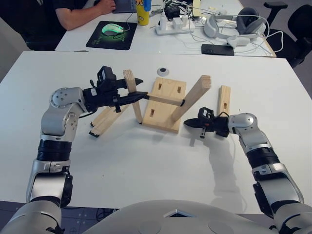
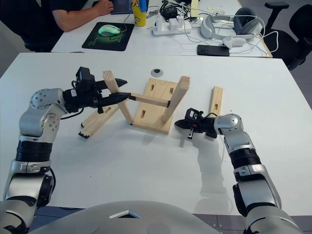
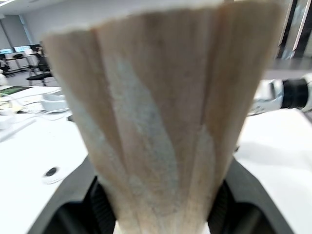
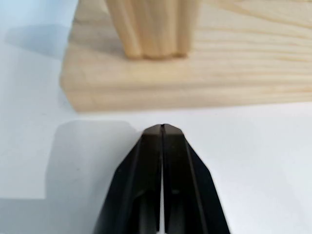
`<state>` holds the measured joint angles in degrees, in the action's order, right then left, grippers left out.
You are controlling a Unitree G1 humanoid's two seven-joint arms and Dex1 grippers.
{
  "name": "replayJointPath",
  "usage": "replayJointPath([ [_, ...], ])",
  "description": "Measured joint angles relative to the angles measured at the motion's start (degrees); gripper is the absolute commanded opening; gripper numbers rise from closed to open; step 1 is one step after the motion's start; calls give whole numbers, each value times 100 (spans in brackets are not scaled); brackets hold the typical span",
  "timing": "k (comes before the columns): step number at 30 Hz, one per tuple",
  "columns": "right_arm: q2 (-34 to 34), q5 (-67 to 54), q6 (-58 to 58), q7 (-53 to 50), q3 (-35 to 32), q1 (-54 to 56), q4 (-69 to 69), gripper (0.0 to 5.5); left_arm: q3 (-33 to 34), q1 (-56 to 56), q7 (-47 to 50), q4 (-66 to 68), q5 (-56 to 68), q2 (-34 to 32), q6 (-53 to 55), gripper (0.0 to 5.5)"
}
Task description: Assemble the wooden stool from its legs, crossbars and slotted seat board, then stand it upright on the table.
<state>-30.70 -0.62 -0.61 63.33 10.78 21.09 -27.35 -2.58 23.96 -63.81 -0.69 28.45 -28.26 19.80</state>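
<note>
Left eye view: our left pincer (image 1: 136,88) clamps 1 leg (image 1: 136,108), right pincer (image 1: 189,124) closed, empty; we fear twisting could pop the crossbar (image 1: 163,100) loose.

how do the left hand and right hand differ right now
The left hand is shut on a tilted leg; the right hand is shut on nothing. The left hand is raised above the table; the right hand sits low, pointing at the seat board. Both are black.

2 head eyes down over table (image 1: 146,170), wrists close on stool (image 1: 163,93)
</note>
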Motion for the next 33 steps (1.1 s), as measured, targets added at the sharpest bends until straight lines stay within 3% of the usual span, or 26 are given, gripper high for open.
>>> replayJointPath([
  [11,-37,13,-111,-165,131,136,-178,0,-190,-215,69,-645,462,63,654,201],
  [22,-580,282,-218,-616,-66,160,35,0,-307,-217,71,-720,502,59,617,201],
  [30,-1368,-1035,1531,277,-537,-986,2900,0,-237,-243,199,-782,524,41,616,201],
  [33,-1644,-1684,2523,413,-599,-1699,4306,0,14,-322,201,-808,520,-252,674,201],
])
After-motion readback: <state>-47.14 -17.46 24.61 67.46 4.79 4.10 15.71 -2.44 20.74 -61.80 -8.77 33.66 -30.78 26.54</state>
